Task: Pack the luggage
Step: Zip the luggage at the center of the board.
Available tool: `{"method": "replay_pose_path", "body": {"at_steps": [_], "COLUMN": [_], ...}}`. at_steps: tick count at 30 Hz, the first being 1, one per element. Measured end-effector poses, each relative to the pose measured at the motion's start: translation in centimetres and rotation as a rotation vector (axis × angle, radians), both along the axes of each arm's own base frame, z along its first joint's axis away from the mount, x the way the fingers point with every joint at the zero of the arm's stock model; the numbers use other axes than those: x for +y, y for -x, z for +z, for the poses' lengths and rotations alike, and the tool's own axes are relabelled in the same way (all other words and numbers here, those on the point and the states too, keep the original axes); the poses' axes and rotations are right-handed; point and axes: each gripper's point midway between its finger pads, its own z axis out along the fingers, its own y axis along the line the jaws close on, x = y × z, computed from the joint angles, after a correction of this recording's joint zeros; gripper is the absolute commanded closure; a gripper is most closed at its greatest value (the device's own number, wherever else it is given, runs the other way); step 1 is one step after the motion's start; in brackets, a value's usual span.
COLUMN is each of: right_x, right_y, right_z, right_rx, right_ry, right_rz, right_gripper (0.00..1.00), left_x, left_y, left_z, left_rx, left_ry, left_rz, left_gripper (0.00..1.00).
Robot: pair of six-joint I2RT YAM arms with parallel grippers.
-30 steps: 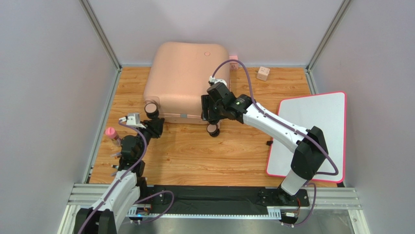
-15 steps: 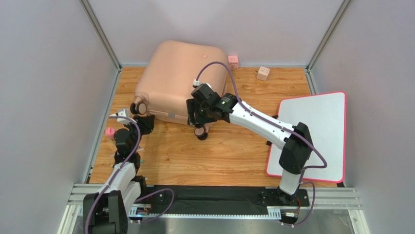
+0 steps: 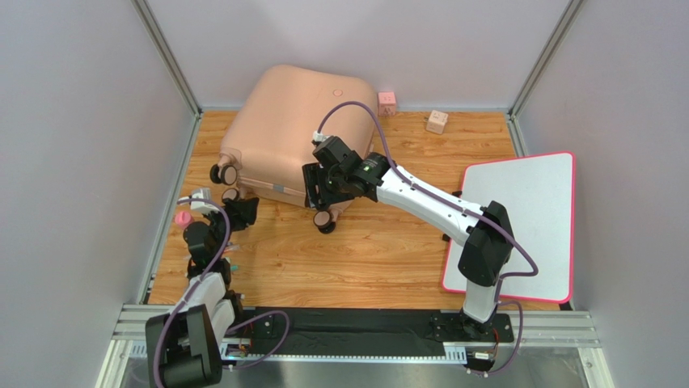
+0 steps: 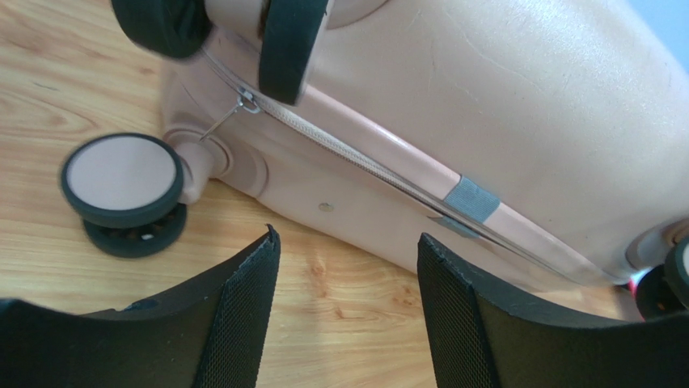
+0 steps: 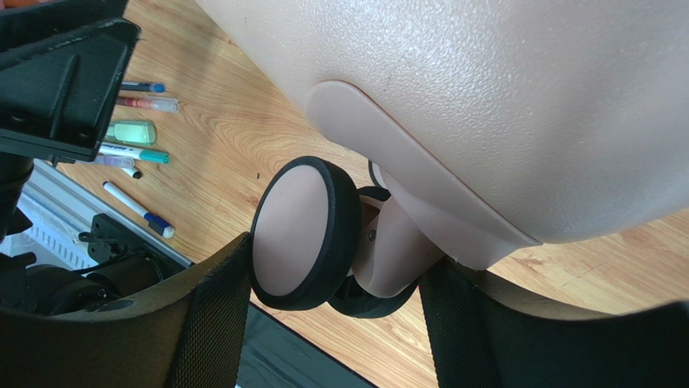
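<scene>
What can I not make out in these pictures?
- Inside of the pale pink hard-shell suitcase: every view, its closed shell hides it.
- The small pink-capped object: top view, too small to identify.
- Any marking on the small pink cube: top view, too small.

- white board with pink rim [image 3: 517, 218], flat at right
- pink cube [image 3: 386, 103] and tan cube [image 3: 437, 121], apart, near back wall
- markers [image 5: 131, 132] loose on wood tabletop [image 3: 364, 250]
</scene>
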Motion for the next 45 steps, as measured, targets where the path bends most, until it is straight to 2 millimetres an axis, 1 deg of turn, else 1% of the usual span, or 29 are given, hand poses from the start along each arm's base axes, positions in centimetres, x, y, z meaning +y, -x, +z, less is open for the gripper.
{"method": "replay_pose_path", "body": {"at_steps": [3,5,10,13,15,16,18,20,22,27,30,35,43,45], "right_x": [-0.4,-0.6,-1.1,-1.3,-1.3,-1.3,-1.3,-1.3,-1.3,-1.3,-1.3,-1.3,-1.3,-1.3], "right_y": [-0.4,-0.7,-1.4,-1.6,-1.7,-1.7,-1.7,-1.6,-1.6,-1.6,-1.6,-1.6,-1.6,-1.6], "right_z": [0.0,0.0,0.0,0.1,0.2,0.2,0.2,0.2,0.2,0.1,0.0,0.1,0.0,0.0], "right_rx": [0.008,0.010,0.004,-0.001,-0.004,-0.004,-0.003,-0.003,-0.002,0.001,0.002,0.000,0.002,0.002], "right_ry": [-0.003,-0.005,-0.005,-0.006,-0.006,-0.007,-0.007,-0.008,-0.009,-0.010,-0.011,-0.012,-0.014,-0.015], "right_rz": [0.002,0.005,-0.002,-0.005,-0.003,-0.001,0.002,0.006,0.010,0.012,0.013,0.017,0.022,0.022], "right_gripper": [1.00,1.00,1.00,1.00,1.00,1.00,1.00,1.00,1.00,1.00,1.00,1.00,1.00,1.00], "left_x": [-0.1,0.0,0.0,0.8,1.4,1.6,1.5,1.2,1.1,1.3,1.5,2.0,2.2,2.2], "left_y": [-0.1,-0.4,-0.8,-1.0,-1.2,-1.2,-1.3,-1.5,-1.7,-2.6,-3.4,-4.8,-5.7,-6.0], "left_z": [-0.9,-1.0,0.4,0.9,0.3,-0.5,-2.3,-3.2,-2.7,0.3,1.1,0.1,-0.6,-0.6], "left_rx": [0.019,0.013,-0.052,-0.080,-0.067,-0.040,0.026,0.069,0.056,-0.043,-0.064,-0.030,-0.012,-0.011], "left_ry": [0.041,0.067,0.076,0.079,0.095,0.117,0.159,0.187,0.183,0.137,0.127,0.139,0.130,0.129], "left_rz": [-0.026,-0.030,-0.051,-0.035,-0.024,-0.020,-0.033,-0.054,-0.069,-0.093,-0.100,-0.110,-0.126,-0.130], "left_gripper": [0.32,0.32,0.34,0.35,0.36,0.37,0.39,0.39,0.40,0.40,0.41,0.42,0.43,0.46]}}
